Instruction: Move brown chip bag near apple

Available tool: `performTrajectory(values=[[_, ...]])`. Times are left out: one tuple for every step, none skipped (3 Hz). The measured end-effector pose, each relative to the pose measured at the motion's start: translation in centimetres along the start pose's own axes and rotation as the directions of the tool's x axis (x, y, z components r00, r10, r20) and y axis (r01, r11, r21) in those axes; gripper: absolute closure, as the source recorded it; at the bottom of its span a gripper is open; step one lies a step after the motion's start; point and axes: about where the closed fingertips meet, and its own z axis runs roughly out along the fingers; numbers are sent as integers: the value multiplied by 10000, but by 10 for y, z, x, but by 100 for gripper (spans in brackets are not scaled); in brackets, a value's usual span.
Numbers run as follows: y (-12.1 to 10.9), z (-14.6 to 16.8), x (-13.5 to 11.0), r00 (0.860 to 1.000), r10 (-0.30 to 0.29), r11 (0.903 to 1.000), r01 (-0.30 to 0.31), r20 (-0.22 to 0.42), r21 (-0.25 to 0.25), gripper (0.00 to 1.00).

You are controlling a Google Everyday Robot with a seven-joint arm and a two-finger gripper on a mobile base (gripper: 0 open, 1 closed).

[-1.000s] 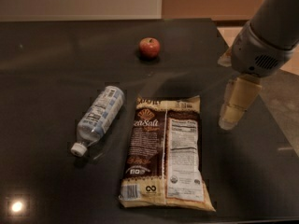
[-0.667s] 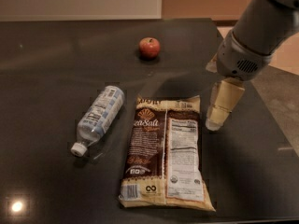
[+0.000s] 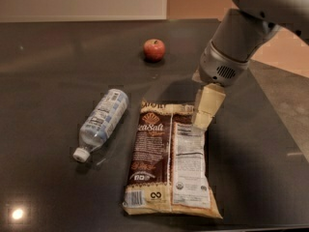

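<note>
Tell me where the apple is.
In the camera view, the apple sits alone toward the table's far edge, beyond the bag's top end. The end effector is at the bag's far right corner.

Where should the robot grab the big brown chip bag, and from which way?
Probably the far top edge of the chip bag, coming straight down from above. The bag lies flat on the table, so only its thin crimped edge offers something to pinch. The gripper is over the top right corner, the end nearest the apple.
</note>
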Motion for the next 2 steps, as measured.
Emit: performTrajectory(values=[[2, 16, -11, 10000, -56, 9990, 56, -12, -451, 0], [6, 29, -15, 9998, -79, 9970, 65, -169, -775, 0]])
